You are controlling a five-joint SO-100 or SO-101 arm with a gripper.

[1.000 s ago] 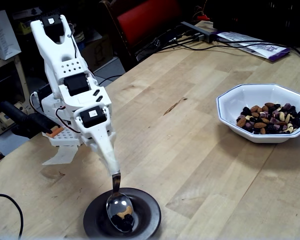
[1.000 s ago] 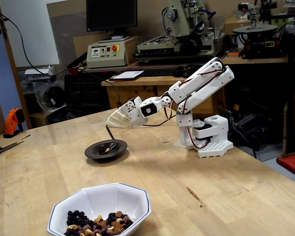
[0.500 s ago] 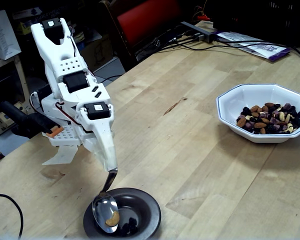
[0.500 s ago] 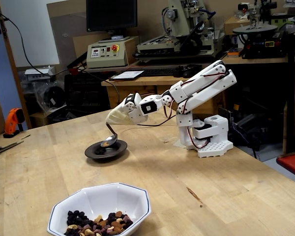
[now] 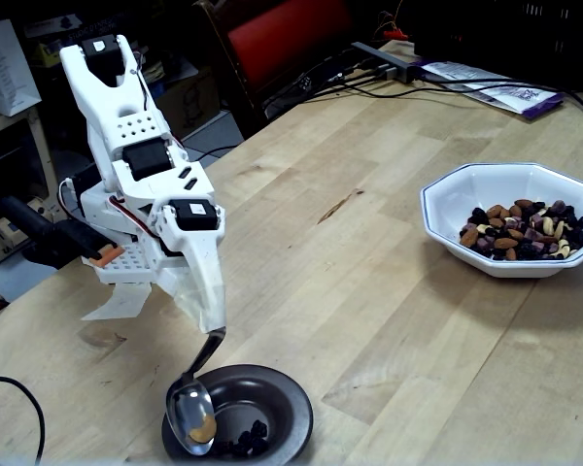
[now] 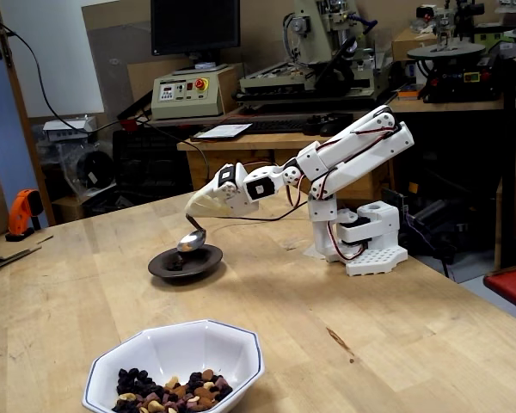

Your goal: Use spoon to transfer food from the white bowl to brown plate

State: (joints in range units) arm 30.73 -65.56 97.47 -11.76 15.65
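Observation:
The spoon [image 5: 192, 414] [image 6: 192, 242] hangs tilted over the left part of the brown plate [image 5: 284, 410] [image 6: 208, 261], with one pale nut still in its oval bowl. My gripper [image 5: 214, 324] [image 6: 197, 212] is fixed to the spoon's handle, just above the plate. Dark raisins [image 5: 250, 437] lie in the plate's sunken centre. The white bowl [image 5: 457, 197] [image 6: 159, 351] stands apart across the table, holding the mixed almonds, cashews and raisins [image 5: 523, 230] [image 6: 170, 393].
The arm's white base [image 5: 117, 262] [image 6: 365, 241] sits at the table's edge behind the plate. Cables and papers [image 5: 496, 92] lie at the far corner in a fixed view. A black cable [image 5: 10, 393] loops at the near left.
The spoon rolled and swung left over the plate, and most of its load dropped into the plate. Only one pale nut stays in it. The bowl has not moved.

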